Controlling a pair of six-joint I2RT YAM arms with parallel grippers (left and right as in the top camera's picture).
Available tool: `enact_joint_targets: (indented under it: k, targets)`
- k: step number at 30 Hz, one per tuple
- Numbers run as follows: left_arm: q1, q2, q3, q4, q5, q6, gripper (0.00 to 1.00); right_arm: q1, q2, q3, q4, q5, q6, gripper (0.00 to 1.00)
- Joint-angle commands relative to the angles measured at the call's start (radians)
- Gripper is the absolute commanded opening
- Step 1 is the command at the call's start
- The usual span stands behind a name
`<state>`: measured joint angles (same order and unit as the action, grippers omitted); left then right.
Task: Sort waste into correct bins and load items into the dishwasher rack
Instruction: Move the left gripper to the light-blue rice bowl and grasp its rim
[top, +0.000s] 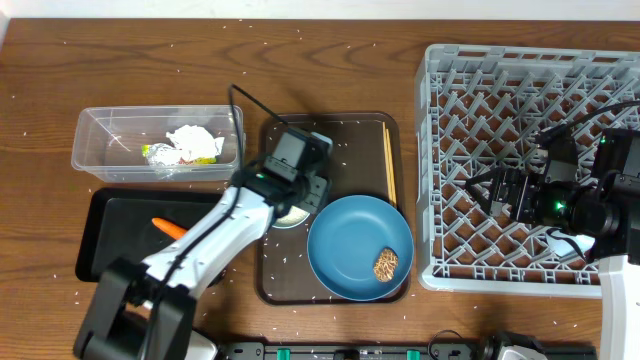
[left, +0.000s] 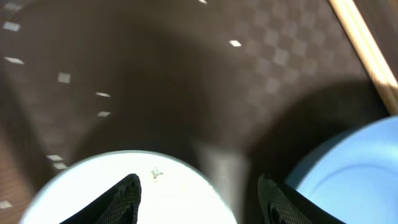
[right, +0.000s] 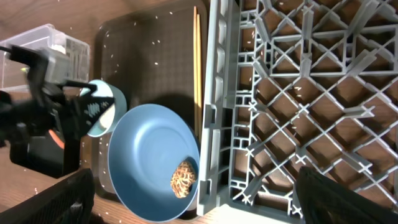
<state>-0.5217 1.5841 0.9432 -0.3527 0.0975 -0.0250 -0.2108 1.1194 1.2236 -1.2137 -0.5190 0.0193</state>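
A white bowl (left: 155, 193) sits on the brown serving tray, beside the large blue plate (top: 350, 240), which holds a brown food lump (top: 385, 264). My left gripper (left: 199, 196) is open and low over the bowl, one finger over its inside and one outside its rim; it also shows in the overhead view (top: 292, 205). The wooden chopsticks (top: 389, 160) lie on the tray's right side. My right gripper (top: 480, 192) is open and empty above the grey dishwasher rack (top: 520, 60). The tissue (top: 192, 138) and wrapper (top: 160, 154) are in the clear tub (top: 100, 125). The carrot (top: 168, 227) lies in the black tray (top: 100, 250). The cups are out of view.
The brown serving tray (top: 330, 130) stands between the bins and the rack. White rice grains are scattered over the wooden table (top: 150, 60) and the tray. The right wrist view shows the plate (right: 149, 155), the lump (right: 183, 177) and the rack wall (right: 214, 93).
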Motion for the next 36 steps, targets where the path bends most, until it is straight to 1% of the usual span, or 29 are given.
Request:
enact_joint_targets:
  k: [1, 3, 5, 8, 11, 14, 15, 16, 20, 28, 34, 36]
  targets:
    - [-0.034, 0.051, 0.016, 0.011, -0.013, 0.013, 0.61, 0.016, 0.005, 0.006, 0.004, -0.001, 0.022, 0.96]
    - [-0.045, 0.079, 0.016, 0.016, -0.024, 0.011, 0.6, 0.016, 0.005, 0.006, 0.002, -0.001, 0.021, 0.96]
    - [-0.052, 0.105, 0.016, 0.017, -0.084, -0.013, 0.55, 0.016, 0.005, 0.006, 0.002, -0.001, 0.021, 0.96]
    - [-0.053, 0.13, 0.016, 0.018, -0.155, -0.034, 0.53, 0.016, 0.005, 0.006, 0.002, -0.001, 0.021, 0.96]
    - [-0.053, 0.135, 0.016, 0.018, -0.205, -0.063, 0.44, 0.016, 0.005, 0.006, 0.002, -0.001, 0.021, 0.96]
    - [-0.053, 0.135, 0.017, 0.019, -0.221, -0.086, 0.34, 0.016, 0.005, 0.006, 0.003, -0.001, 0.021, 0.96]
    - [-0.053, 0.135, 0.017, 0.018, -0.222, -0.089, 0.29, 0.016, 0.005, 0.006, 0.003, -0.001, 0.021, 0.96]
    - [-0.053, 0.135, 0.017, 0.017, -0.222, -0.093, 0.22, 0.016, 0.005, 0.006, 0.003, -0.001, 0.021, 0.96]
    - [-0.054, 0.131, 0.017, 0.013, -0.222, -0.105, 0.06, 0.016, 0.005, 0.006, 0.003, -0.001, 0.021, 0.96]
    - [-0.082, 0.067, 0.017, -0.006, -0.222, -0.108, 0.06, 0.016, 0.005, 0.006, 0.01, -0.001, 0.021, 0.97]
    - [-0.123, -0.024, 0.017, -0.043, -0.222, -0.109, 0.06, 0.016, 0.005, 0.006, 0.009, -0.001, 0.021, 0.97]
    - [-0.126, -0.065, 0.017, -0.055, -0.22, -0.138, 0.06, 0.016, 0.005, 0.006, 0.009, -0.001, 0.021, 0.97]
